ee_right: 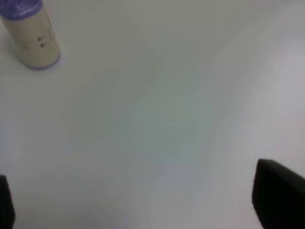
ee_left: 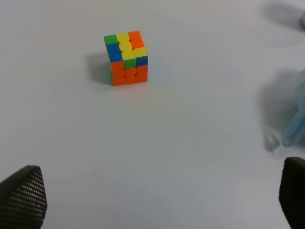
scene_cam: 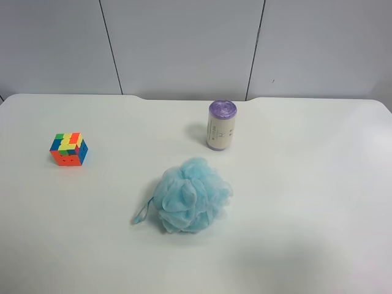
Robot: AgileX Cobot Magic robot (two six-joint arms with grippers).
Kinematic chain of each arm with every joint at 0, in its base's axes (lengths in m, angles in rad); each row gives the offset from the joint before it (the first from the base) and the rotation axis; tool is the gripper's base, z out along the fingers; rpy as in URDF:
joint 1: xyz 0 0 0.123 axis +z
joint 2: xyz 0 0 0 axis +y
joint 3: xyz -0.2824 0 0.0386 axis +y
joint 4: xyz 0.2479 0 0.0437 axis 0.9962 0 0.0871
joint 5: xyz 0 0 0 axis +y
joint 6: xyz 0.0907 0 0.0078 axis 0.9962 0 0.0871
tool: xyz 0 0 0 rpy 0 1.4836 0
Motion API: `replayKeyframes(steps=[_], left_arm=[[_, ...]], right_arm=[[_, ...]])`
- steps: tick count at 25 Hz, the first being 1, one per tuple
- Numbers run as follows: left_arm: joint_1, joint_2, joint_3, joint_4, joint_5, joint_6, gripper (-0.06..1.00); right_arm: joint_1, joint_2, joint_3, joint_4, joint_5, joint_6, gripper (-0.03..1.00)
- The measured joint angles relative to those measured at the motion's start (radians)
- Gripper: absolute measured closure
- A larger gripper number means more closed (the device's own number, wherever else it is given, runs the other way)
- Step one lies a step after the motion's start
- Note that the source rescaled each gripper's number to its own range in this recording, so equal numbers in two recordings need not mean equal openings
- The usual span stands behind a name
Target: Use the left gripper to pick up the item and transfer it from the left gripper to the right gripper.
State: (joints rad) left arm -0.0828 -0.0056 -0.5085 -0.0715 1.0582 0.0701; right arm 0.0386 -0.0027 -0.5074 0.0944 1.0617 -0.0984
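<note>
The exterior high camera sits above the near side of the white table (scene_cam: 294,202). It looks down at a slant toward the grey wall (scene_cam: 184,43) in the upper part of the frame, from far enough to take in most of the tabletop. The left wrist camera looks down from nearer, past the left gripper (ee_left: 157,195). It shares with the high view the puzzle cube (ee_left: 126,57) and part of the blue pouf (ee_left: 295,129). The right wrist camera, near and blurred, looks past the right gripper (ee_right: 141,198) and shares the purple-topped roll (ee_right: 32,36).
</note>
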Motion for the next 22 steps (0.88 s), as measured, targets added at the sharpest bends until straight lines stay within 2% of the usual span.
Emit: replayKeyframes(steps=[22], left_arm=[[0.000,0.000,0.000,-0.007,0.000,0.000,-0.05]], right_arm=[[0.000,0.000,0.000,0.000,0.000,0.000,-0.03]])
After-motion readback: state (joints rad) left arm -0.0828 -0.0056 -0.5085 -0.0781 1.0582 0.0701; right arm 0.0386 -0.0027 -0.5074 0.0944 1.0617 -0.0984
